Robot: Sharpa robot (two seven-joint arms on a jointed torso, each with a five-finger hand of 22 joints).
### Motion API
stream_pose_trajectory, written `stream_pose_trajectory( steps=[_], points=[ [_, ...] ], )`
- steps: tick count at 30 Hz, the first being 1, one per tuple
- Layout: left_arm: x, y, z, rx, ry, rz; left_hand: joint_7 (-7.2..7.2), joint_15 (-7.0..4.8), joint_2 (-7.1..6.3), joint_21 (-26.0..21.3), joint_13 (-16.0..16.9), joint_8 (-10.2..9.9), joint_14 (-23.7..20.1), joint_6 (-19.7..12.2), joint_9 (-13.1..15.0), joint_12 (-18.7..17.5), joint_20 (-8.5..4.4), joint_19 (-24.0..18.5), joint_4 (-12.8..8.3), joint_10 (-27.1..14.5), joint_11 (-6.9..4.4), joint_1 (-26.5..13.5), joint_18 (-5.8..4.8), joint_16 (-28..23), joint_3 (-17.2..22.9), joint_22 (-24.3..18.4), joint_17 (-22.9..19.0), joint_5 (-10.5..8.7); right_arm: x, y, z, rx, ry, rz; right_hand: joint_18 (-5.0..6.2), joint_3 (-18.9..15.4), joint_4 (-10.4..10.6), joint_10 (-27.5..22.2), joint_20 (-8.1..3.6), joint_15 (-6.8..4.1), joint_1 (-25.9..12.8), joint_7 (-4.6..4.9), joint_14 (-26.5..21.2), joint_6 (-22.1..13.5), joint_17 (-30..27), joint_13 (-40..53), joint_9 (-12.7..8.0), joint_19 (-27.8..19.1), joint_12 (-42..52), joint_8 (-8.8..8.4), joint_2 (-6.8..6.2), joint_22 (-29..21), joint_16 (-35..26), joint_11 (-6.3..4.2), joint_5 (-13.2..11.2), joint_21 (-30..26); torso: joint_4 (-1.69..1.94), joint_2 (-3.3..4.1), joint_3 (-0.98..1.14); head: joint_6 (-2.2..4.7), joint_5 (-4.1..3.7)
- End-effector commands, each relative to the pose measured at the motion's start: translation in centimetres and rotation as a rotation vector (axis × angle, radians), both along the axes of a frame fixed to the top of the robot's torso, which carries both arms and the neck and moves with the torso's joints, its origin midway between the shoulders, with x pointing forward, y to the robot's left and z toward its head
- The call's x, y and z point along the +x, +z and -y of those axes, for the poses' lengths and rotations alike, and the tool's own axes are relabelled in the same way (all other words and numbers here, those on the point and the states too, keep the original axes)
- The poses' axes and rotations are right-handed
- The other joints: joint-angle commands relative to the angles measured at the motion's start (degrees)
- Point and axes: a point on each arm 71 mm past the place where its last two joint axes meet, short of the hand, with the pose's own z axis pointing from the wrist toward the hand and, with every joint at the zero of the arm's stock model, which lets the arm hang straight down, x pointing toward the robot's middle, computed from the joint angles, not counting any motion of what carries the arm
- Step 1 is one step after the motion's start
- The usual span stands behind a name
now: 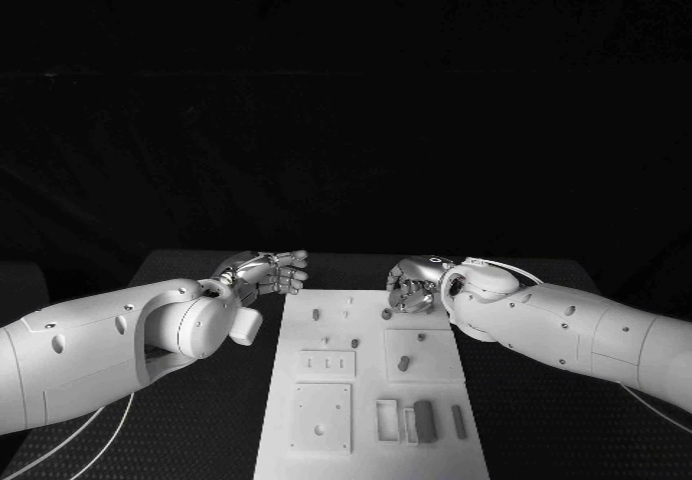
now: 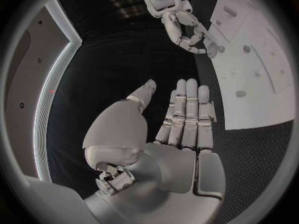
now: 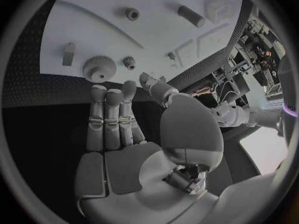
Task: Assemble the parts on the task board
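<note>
Both hands empty. Left hand (image 1: 264, 274) hovers off the task board's (image 1: 368, 440) far left corner, fingers straight and together, thumb apart. Right hand (image 1: 418, 284) sits at the far right edge, fingers loosely extended above a gear (image 3: 96, 68); nothing gripped. Other parts lie scattered: a peg (image 1: 405, 363) mid-board, blocks (image 1: 423, 421) near the front. Risk, as I judge it: the small gear lies flat on the board, so a shallow pinch could skid it across or off the edge onto the surface (image 1: 173, 420).

left hand (image 1: 265, 272) empty, right hand (image 1: 418, 283) empty, fingers extended
</note>
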Motion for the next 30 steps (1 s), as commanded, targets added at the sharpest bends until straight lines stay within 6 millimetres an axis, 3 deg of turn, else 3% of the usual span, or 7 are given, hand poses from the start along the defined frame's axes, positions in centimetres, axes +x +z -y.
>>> stream_pose_trajectory(
  steps=[1,9,14,30],
  points=[
    [0.0,0.2,0.1,-0.002,-0.007,0.018,0.37,0.06,-0.45,0.4,0.1,-0.3,-0.3,-0.1,-0.1,-0.3,-0.45,-0.1,-0.3,0.0,0.28,-0.3,-0.38,-0.4,-0.1,-0.1,0.1,-0.20,-0.2,-0.2,-0.1,-0.030,0.010,-0.002,1.21,0.2,0.1,-1.3,-0.55,0.06,0.0,0.09,-0.8,-0.6,1.5,2.3,-0.1,-0.6,3.0,-0.29,-0.39,1.6,2.0,0.02,-0.1,2.8,0.13,0.80,-0.08,0.04,-0.11],
    [0.0,0.3,0.0,-0.002,-0.004,0.019,0.40,0.09,-0.46,0.3,0.1,-0.4,-0.3,-0.1,-0.1,-0.4,-0.42,-0.1,-0.3,0.0,0.31,-0.4,-0.39,-0.5,-0.1,-0.1,0.1,-0.20,-0.2,-0.6,-0.2,-0.045,0.014,-0.010,1.21,0.5,-0.1,-2.2,-1.07,0.07,-0.3,0.08,-1.0,-0.5,3.1,4.3,0.0,-1.2,6.4,-0.29,-0.32,1.5,4.5,0.13,-0.1,6.5,0.15,1.30,-0.15,-0.02,-0.41],
    [0.0,0.3,0.0,-0.002,-0.006,0.020,0.41,0.10,-0.46,0.3,0.1,-0.4,-0.3,-0.1,-0.1,-0.4,-0.42,-0.2,-0.3,0.0,0.32,-0.5,-0.38,-0.5,-0.1,-0.1,0.1,-0.20,-0.3,-1.1,-0.5,-0.050,0.020,-0.011,1.21,0.5,-0.2,-2.1,-1.28,-0.03,-0.3,-0.02,-0.9,0.0,3.6,4.7,0.2,-1.3,7.6,-0.02,-0.07,1.4,5.4,0.03,-0.1,7.7,0.12,1.27,-0.05,-0.22,-0.20],
    [-0.2,1.1,0.1,-0.005,-0.021,0.032,0.43,0.11,-0.45,0.3,0.1,-0.4,-0.3,-0.1,0.0,-0.5,-0.40,-0.2,-0.4,0.0,0.33,-0.5,-0.38,-0.5,-0.1,-0.1,0.1,-0.20,-0.2,-1.4,-0.5,-0.062,0.016,-0.006,1.21,1.4,0.1,-1.3,-2.44,-0.38,-0.6,-0.33,0.0,3.1,5.4,6.2,0.8,-0.6,11.8,1.23,0.86,1.4,8.9,-0.28,-0.1,12.1,0.31,2.14,-0.01,-0.44,-0.27]
  ],
)
